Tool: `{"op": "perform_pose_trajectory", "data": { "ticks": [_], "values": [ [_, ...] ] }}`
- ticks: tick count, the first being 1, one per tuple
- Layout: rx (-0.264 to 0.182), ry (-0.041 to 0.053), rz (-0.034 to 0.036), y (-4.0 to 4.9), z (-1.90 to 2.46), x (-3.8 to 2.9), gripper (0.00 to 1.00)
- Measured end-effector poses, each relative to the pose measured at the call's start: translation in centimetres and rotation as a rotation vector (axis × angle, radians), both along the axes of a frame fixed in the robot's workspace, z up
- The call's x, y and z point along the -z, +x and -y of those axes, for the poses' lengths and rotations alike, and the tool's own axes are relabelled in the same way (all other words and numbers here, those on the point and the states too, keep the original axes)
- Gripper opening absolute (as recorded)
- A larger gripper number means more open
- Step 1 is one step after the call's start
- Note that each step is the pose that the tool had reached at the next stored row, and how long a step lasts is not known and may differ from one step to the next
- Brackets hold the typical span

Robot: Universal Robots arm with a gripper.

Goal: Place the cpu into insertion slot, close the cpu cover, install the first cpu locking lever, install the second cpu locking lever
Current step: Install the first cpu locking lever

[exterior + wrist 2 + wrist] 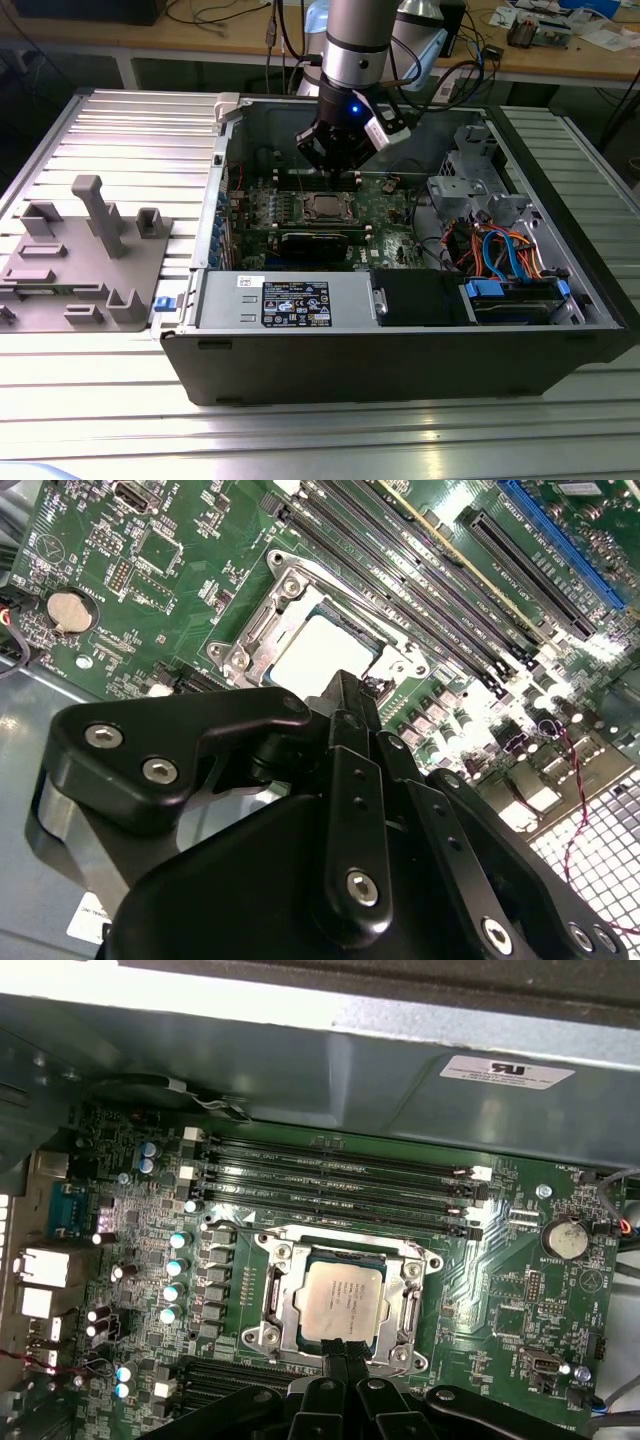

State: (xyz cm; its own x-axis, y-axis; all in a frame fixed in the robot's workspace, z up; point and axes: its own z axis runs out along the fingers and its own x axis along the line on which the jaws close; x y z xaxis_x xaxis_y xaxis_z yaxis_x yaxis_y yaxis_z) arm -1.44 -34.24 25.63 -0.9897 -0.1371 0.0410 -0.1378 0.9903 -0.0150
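The small square silver-topped cpu (340, 1298) already sits in the metal-rimmed insertion slot (268, 1252), with the thin silver windowed cpu cover (408, 1305) flat around it, just beyond the tips of the black end effector (340, 1348), whose fingers are pinched together on nothing; I cannot tell whether the wire locking levers (232, 1226) are latched.

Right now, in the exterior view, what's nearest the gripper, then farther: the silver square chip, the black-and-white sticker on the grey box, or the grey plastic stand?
From the gripper:
1. Silver square chip, directly under it.
2. Black-and-white sticker, on the grey box, nearer the camera.
3. Grey plastic stand, far off on the exterior view's left.
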Motion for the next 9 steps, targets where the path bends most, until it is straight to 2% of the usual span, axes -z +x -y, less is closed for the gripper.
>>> {"op": "perform_pose_trajectory", "data": {
  "ticks": [9],
  "values": [
    [-0.005, 0.0000, 0.0000, 0.00, 0.00, 0.00, 0.11]
  ]
}}
